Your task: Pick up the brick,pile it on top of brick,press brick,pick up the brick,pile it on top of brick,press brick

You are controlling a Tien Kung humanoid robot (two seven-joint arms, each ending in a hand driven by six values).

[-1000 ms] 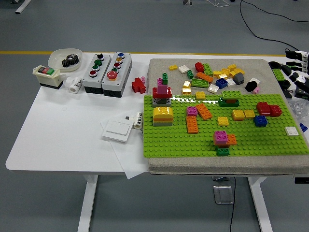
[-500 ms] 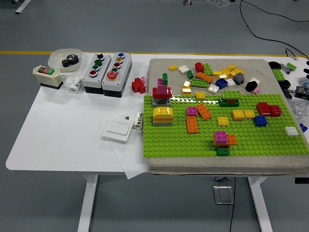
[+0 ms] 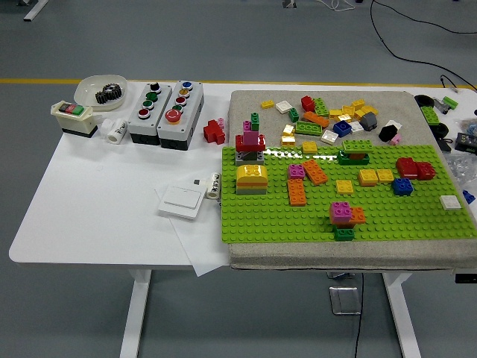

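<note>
Many small coloured bricks (image 3: 328,115) lie loose beyond the studded green baseplate (image 3: 387,216); neither hand is visible.

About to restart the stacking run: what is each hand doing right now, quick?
Left hand: not in the head view.
Right hand: not in the head view either; no brick on the green baseplate is being held.

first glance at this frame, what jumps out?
The big bright green studded baseplate on the grey mat at right, dotted with small brick stacks such as the magenta-and-orange stack near its front edge. Behind it lies a loose heap of mixed coloured bricks. On the white table at far left stand two grey push-button boxes.
</note>
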